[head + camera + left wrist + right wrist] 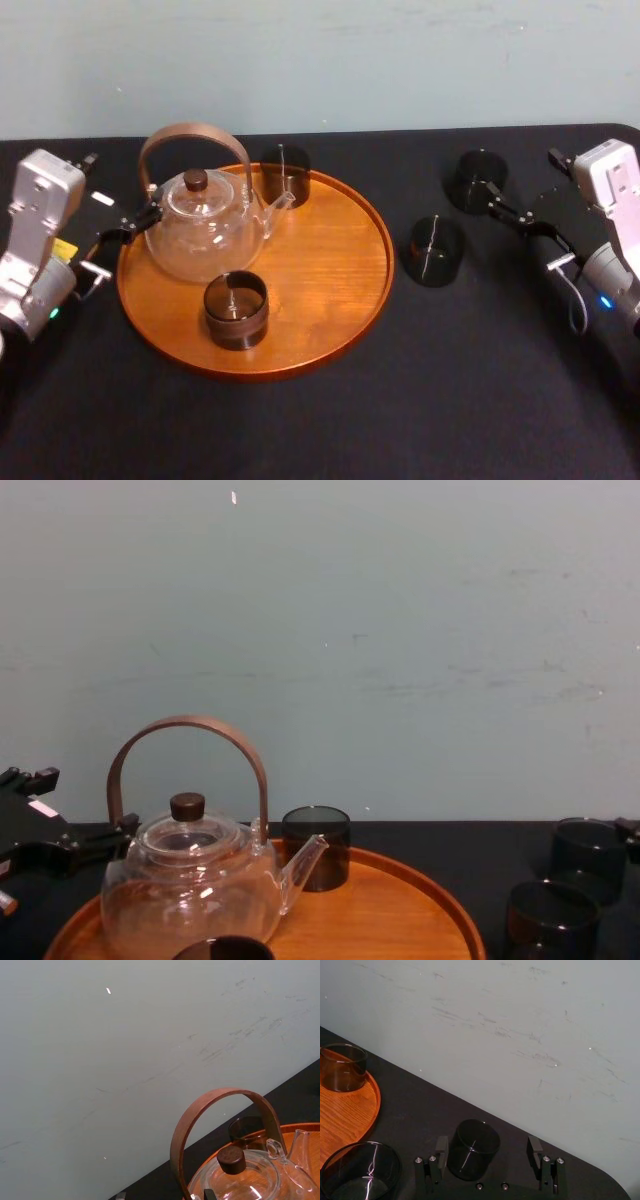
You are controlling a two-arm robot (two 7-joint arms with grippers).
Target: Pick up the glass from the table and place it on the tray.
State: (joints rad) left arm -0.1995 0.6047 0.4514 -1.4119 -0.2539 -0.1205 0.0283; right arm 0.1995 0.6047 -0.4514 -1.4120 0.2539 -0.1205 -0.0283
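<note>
Fingers [441, 1149] of the right gripper [488, 1147] stood spread, not yet around the far glass [470, 1155] on the black table [480, 380], right of the tray [330, 270]. A second glass [435, 250] sat nearer. Best practice: close gently and centred, then lift straight up, clearing the tray's rim. The left gripper [125, 232] waited, fingers apart, at the tray's left beside the teapot [205, 225].

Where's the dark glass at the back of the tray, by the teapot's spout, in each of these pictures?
Head view: glass at the tray's far rim, beside the teapot's spout.
Left wrist view: glass under the arch of the teapot's handle.
Right wrist view: glass on the tray, at its curved rim.
Chest view: glass behind the spout's tip.
Shared landmark: the orange tray.
</note>
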